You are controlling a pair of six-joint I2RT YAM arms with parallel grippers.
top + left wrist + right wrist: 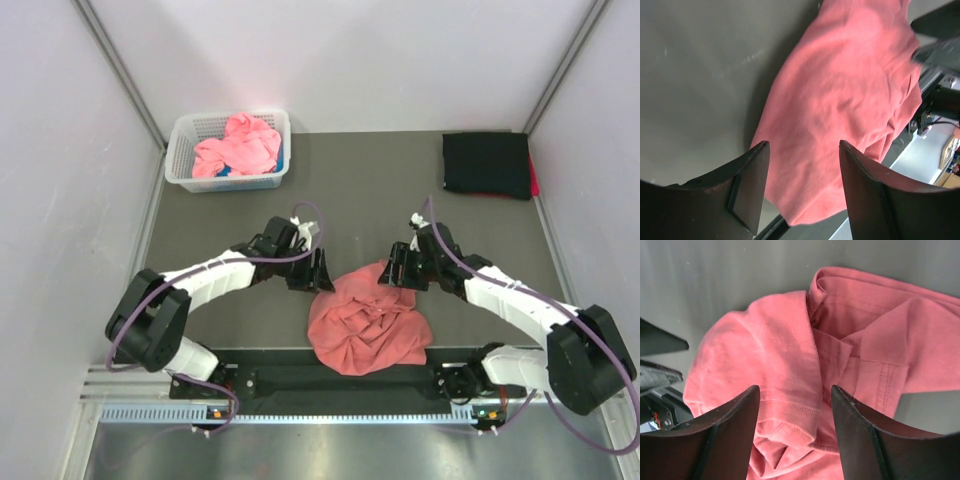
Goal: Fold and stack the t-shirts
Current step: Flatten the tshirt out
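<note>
A crumpled salmon-red t-shirt (368,322) lies in a heap at the near middle of the table. It also shows in the left wrist view (840,105) and in the right wrist view (790,370). My left gripper (318,272) is open and empty at the shirt's upper left edge. My right gripper (393,268) is open and empty over the shirt's upper right edge. A pink t-shirt (238,145) is bunched in the basket. A folded black t-shirt (487,165) lies at the back right.
A white lattice basket (182,150) stands at the back left, with something blue under the pink shirt. A red edge shows under the black shirt's right side. Grey walls close in the table (370,200) on both sides.
</note>
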